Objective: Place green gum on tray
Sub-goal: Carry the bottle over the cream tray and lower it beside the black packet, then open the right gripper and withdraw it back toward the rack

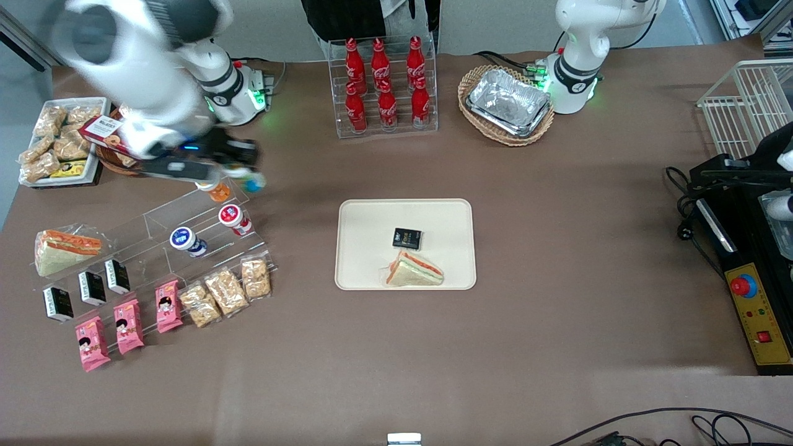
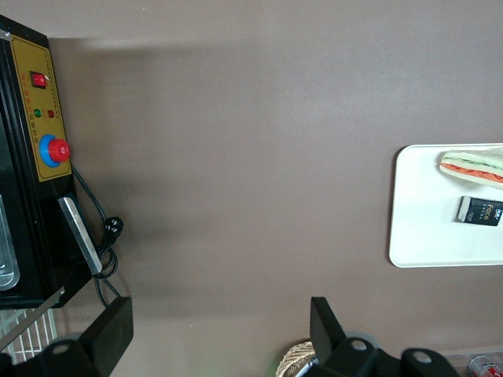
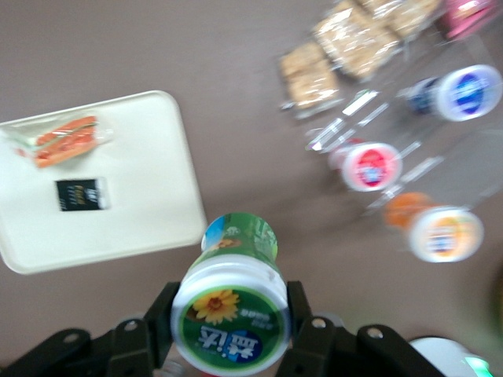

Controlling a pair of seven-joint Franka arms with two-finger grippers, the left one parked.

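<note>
My right gripper (image 3: 229, 314) is shut on the green gum (image 3: 231, 310), a small jar with a white lid ringed in green and a sunflower on top. In the front view the gripper (image 1: 245, 176) holds the gum (image 1: 251, 181) in the air above the clear acrylic shelf (image 1: 155, 238), toward the working arm's end of the table. The cream tray (image 1: 372, 217) lies flat at the table's middle, well apart from the gripper. It holds a wrapped sandwich (image 1: 414, 271) and a small black packet (image 1: 406, 238). The tray also shows in the right wrist view (image 3: 141, 204) and the left wrist view (image 2: 424, 220).
On the shelf stand an orange-lidded jar (image 1: 215, 190), a red-lidded jar (image 1: 233, 218) and a blue-lidded jar (image 1: 186, 240), with snack packets nearer the camera. A rack of red bottles (image 1: 384, 83) and a basket with a foil tray (image 1: 508, 104) stand farther from the camera.
</note>
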